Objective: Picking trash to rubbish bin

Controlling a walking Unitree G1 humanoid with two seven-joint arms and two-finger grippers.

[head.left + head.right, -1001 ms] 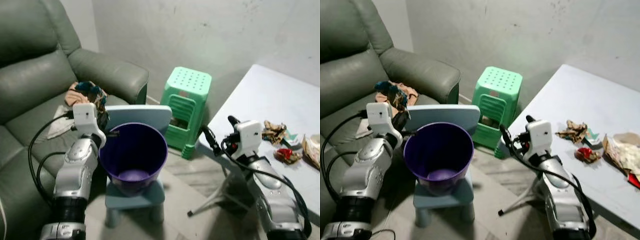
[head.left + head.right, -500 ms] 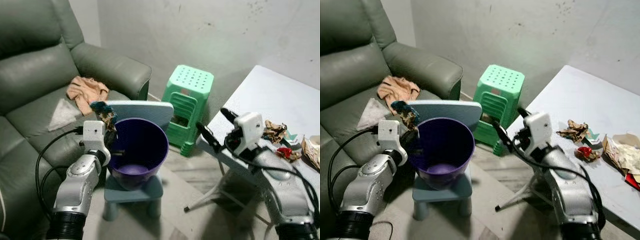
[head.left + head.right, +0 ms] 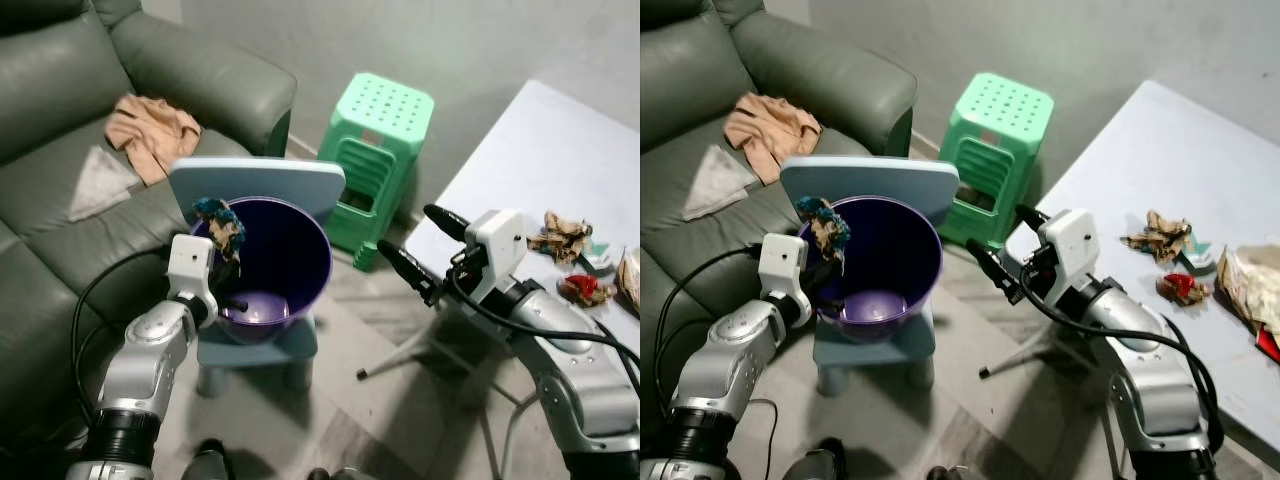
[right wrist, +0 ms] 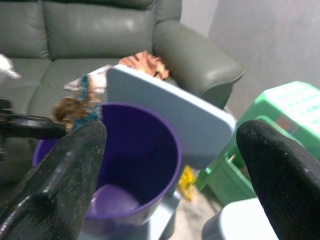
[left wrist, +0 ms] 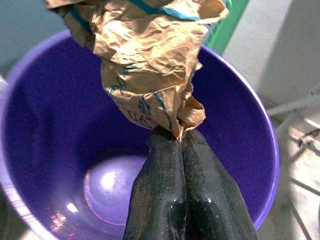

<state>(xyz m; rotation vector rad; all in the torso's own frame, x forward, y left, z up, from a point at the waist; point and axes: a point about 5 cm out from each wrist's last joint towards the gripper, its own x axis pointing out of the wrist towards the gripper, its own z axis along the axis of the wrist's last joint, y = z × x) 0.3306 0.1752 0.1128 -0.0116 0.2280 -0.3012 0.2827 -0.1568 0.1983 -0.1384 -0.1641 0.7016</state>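
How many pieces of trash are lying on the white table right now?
4 that I can tell: a crumpled brown wrapper, a small green-and-white piece beside it, a small red scrap nearer the robot, and a paper bag at the picture's edge. More may lie beyond it.

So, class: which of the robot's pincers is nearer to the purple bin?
Left. The left pincer is at the purple bin, over its opening, shut on crumpled paper trash. The right pincer hangs open beside the bin, near the white table.

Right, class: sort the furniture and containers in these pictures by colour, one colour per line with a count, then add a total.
Green: 2, sofa and plastic stool
Purple: 1, rubbish bin
Light blue: 1, small chair under the bin
White: 1, folding table
Total: 5
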